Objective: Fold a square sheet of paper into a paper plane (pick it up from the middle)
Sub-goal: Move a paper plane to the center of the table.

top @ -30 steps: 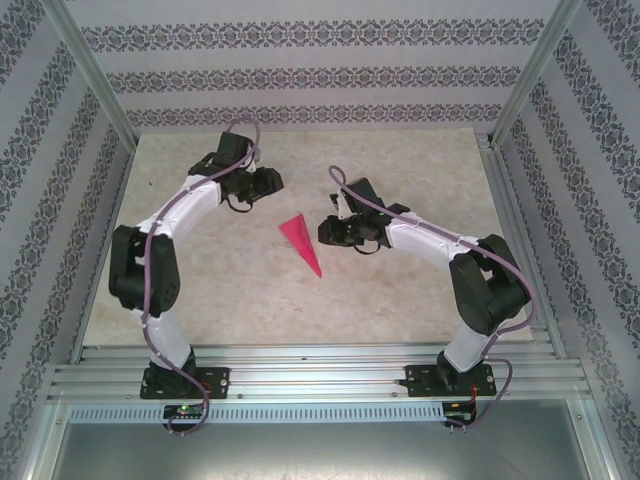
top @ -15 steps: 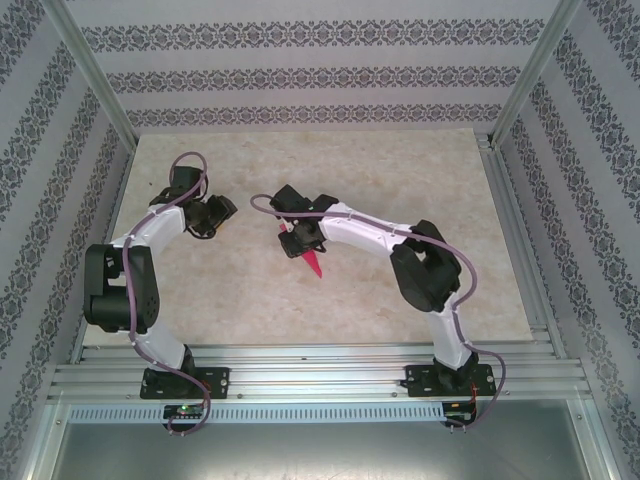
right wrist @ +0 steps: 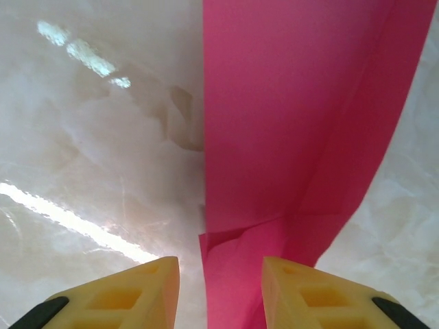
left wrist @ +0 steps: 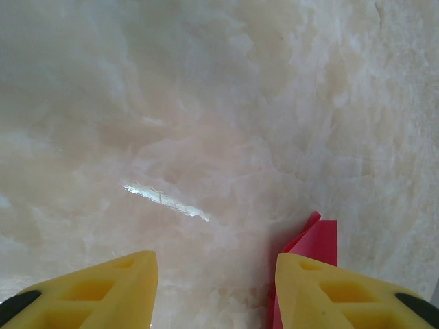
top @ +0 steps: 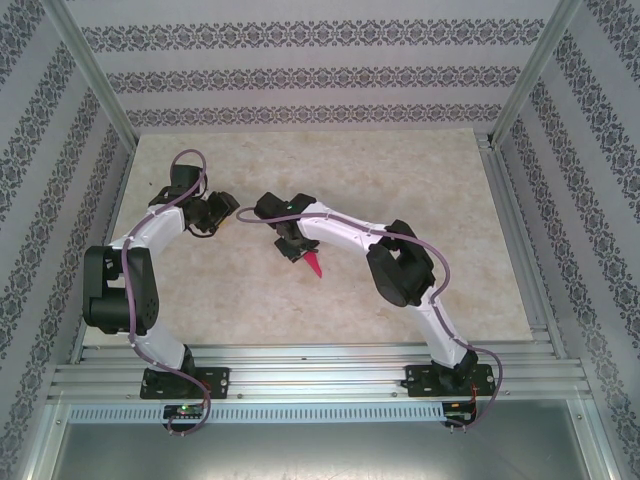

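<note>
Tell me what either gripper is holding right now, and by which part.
Nothing appears held. The right gripper stands open over the paper plane, which lies on the table between its fingers. The left gripper is open and empty.

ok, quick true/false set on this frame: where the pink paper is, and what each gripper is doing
1. The right gripper hangs over the paper plane, whose tip pokes out toward the arm bases. True.
2. The left gripper is clamped on the paper plane. False: its jaws stand apart over bare table, with the pink paper off to one side.
3. The right gripper's jaws are apart, with pink paper in the gap. True.
4. The paper is a flat, unfolded square. False: it is folded to a narrow point, and the right wrist view shows creases.
</note>
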`<action>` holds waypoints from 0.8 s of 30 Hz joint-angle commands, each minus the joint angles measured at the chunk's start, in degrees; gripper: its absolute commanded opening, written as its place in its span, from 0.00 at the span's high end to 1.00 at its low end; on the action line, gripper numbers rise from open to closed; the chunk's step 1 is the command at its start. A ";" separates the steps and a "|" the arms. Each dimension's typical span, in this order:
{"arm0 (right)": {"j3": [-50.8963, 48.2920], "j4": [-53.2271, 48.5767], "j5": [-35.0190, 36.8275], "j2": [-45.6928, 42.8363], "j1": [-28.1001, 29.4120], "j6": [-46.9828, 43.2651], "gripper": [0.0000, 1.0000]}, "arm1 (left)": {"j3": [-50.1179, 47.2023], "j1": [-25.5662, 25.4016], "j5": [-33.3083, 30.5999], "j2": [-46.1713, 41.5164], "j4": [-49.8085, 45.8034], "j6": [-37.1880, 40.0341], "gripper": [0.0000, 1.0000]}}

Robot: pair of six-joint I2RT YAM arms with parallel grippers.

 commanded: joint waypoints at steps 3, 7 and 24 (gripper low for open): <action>1.88 -3.20 3.39 2.95 0.78 -1.36 0.63 | -0.08 0.44 1.51 -0.72 2.46 -0.25 0.50; 2.30 -3.34 3.05 3.40 0.87 -0.95 0.62 | -0.15 0.40 1.72 -0.52 2.57 -0.11 0.50; -4.53 0.56 -0.68 -3.71 -3.11 2.74 0.83 | 0.32 0.44 2.80 0.29 2.17 -0.14 0.50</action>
